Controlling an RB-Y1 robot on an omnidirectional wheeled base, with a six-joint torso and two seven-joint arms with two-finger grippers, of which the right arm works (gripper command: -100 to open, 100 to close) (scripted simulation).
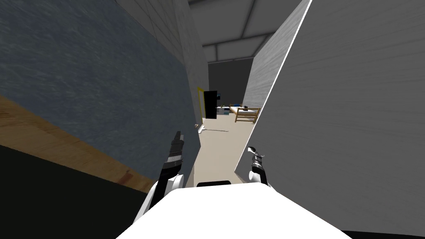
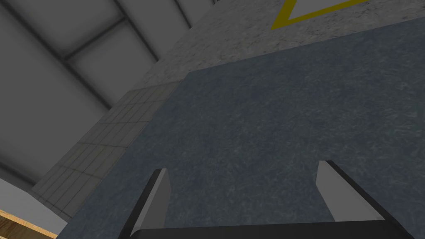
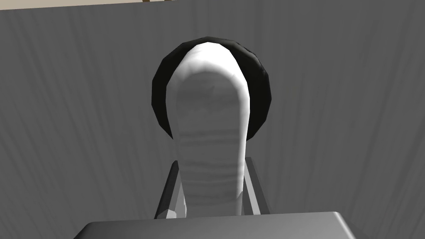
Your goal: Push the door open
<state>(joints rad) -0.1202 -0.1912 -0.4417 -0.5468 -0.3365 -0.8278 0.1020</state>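
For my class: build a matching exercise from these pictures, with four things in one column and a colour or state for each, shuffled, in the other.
Column one
1. left pincer
2. right pincer
3. door handle
4. bed frame

Column two
A. wooden, far ahead
B. shut on the door handle
C. white, on a round black base
D. open, facing a blue-grey surface

Pairs: 1-D, 2-B, 3-C, 4-A

A big grey door (image 1: 340, 124) takes the right of the frame. At lower centre the right gripper (image 1: 253, 153) is at a small white handle (image 1: 250, 149) on it. The left gripper (image 1: 179, 135) is beside a blue-grey wall (image 1: 95, 83). Between the 2 grippers a beige floor (image 1: 220, 145) runs to a wooden bed (image 1: 245, 113).
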